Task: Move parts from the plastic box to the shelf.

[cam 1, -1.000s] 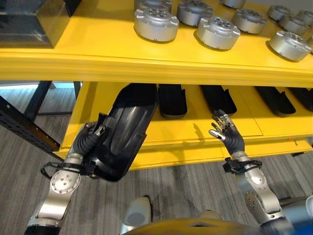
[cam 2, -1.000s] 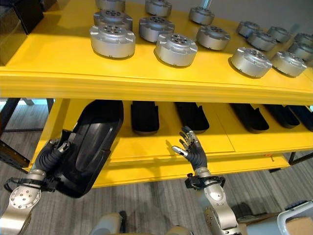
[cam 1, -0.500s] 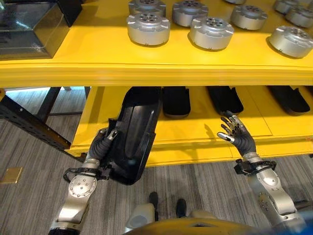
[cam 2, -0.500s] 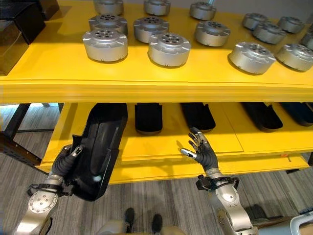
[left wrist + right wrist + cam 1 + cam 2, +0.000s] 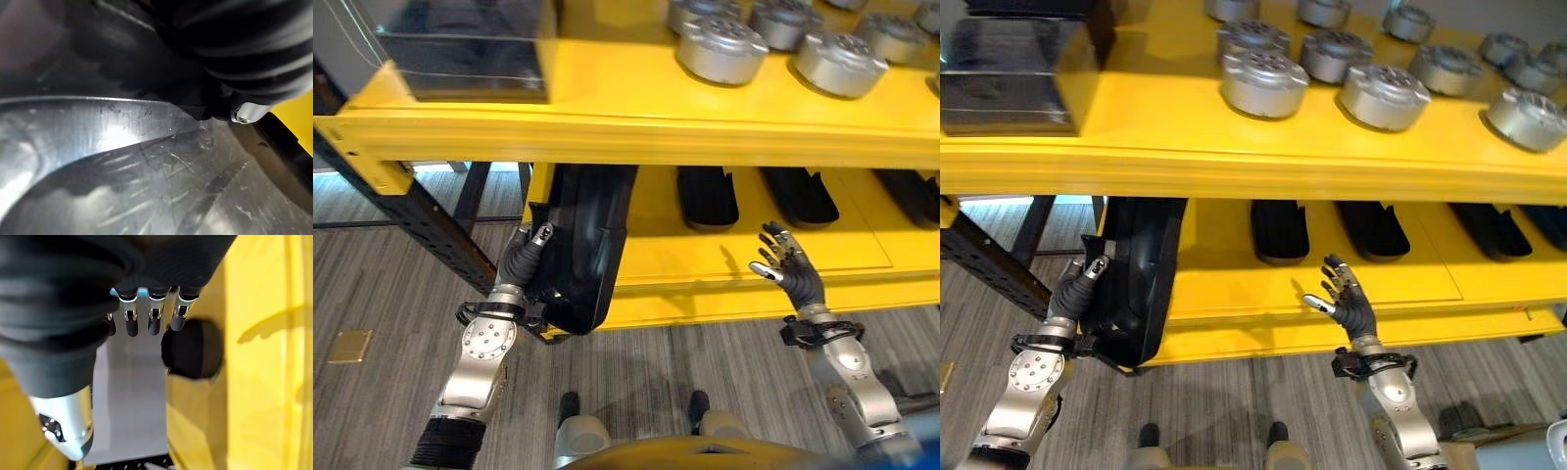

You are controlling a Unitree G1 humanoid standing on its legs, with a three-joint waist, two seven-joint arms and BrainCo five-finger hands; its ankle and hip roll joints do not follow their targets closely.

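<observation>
Nearest to us, our left hand (image 5: 527, 257) is clamped on the near left edge of a long black shell-shaped part (image 5: 585, 245), thumb on the inner face and fingers tucked behind the rim. In the left wrist view the dark ribbed cover presses right against the part's scratched, glossy surface. The part stands on edge, its near end hanging out past the front lip of the yellow lower shelf (image 5: 705, 264) and its far end reaching under the upper shelf (image 5: 636, 127), at the left end of the rack.

Over on the right, our right hand (image 5: 789, 275) hovers just in front of the lower shelf with its fingers spread and lightly bent, holding nothing. In the right wrist view its fingers point toward one of the black parts lying on the yellow surface.

Farther back on the lower shelf, more black parts (image 5: 708, 196) lie side by side in a row, running off to the right.

On the upper shelf, a dark transparent box (image 5: 1009, 73) sits at the left, and to its right stand rows of round silver metal parts (image 5: 1264, 83), continuing to the far right edge.

A dark perforated rack post (image 5: 421, 220) slants down at the far left, over grey wood-pattern floor (image 5: 372, 284).
</observation>
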